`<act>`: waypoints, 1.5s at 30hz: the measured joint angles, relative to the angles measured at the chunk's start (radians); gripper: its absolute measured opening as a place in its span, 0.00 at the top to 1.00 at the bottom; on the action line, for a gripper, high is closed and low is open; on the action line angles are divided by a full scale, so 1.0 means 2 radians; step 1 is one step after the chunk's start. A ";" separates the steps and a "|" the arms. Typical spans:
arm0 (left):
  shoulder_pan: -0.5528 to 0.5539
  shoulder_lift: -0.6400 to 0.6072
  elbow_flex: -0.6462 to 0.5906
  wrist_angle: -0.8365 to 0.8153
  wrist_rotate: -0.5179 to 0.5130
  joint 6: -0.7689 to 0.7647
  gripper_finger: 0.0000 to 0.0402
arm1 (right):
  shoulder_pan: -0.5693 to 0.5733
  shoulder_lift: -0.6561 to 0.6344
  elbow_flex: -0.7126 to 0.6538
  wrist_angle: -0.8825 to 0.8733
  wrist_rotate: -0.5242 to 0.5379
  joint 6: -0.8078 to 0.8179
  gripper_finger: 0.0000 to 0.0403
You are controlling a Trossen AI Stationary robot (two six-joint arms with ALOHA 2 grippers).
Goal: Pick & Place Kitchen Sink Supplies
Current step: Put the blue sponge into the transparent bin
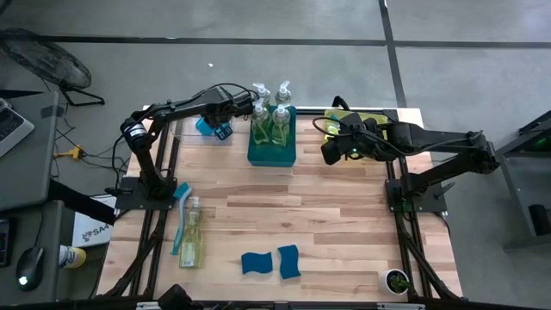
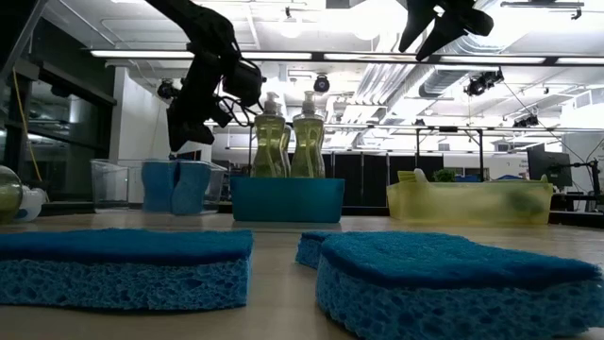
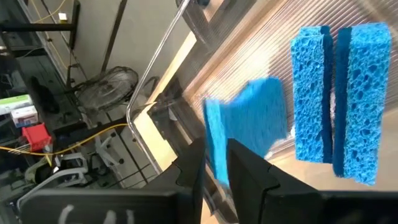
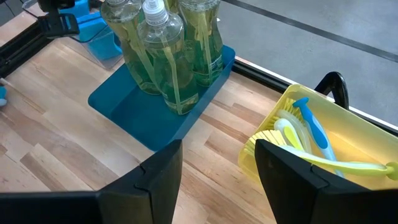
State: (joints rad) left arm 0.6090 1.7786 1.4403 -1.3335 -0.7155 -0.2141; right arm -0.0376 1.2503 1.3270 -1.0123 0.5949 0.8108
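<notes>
From above, the left gripper (image 1: 222, 131) hangs over the clear bin (image 1: 205, 126) at the table's far left, with blue sponge showing inside it; the right gripper (image 1: 331, 152) hovers between the teal bin (image 1: 272, 155), which holds soap bottles (image 1: 270, 120), and the yellow bin (image 1: 379, 115). Near the front edge lie two sponges (image 1: 271, 262), and at the left a brush (image 1: 182, 211) beside a lying bottle (image 1: 192, 237). At table height, those two sponges (image 2: 123, 267) fill the foreground; behind, stored sponges (image 2: 176, 186) stand upright in the clear bin (image 2: 109, 183), the left gripper (image 2: 189, 132) just above them. The left wrist view shows a sponge (image 3: 245, 127) between the narrowly parted fingers (image 3: 249, 180), beside two upright sponges (image 3: 339, 102); whether it is gripped or just released I cannot tell. The right wrist view shows its fingers (image 4: 155, 180) half apart and empty, with brushes (image 4: 305, 134) in the yellow bin (image 4: 360, 134). The step looks like dropping a sponge into the clear bin; next, the left arm should lift clear and fetch another front sponge.
</notes>
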 joint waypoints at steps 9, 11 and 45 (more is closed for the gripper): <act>0.000 -0.008 0.000 0.000 -0.002 0.000 0.76 | 0.000 0.000 0.000 0.000 0.000 -0.001 0.52; 0.000 -0.014 0.000 0.000 -0.003 0.000 0.75 | 0.000 0.000 0.000 0.000 0.000 -0.001 0.52; -0.005 -0.228 0.000 -0.033 0.148 0.000 0.75 | 0.000 0.000 0.000 0.000 -0.046 -0.073 0.52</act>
State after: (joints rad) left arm 0.5983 1.3235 1.4403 -1.3986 -0.4201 -0.2139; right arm -0.0372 1.2503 1.3270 -1.0123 0.5036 0.6648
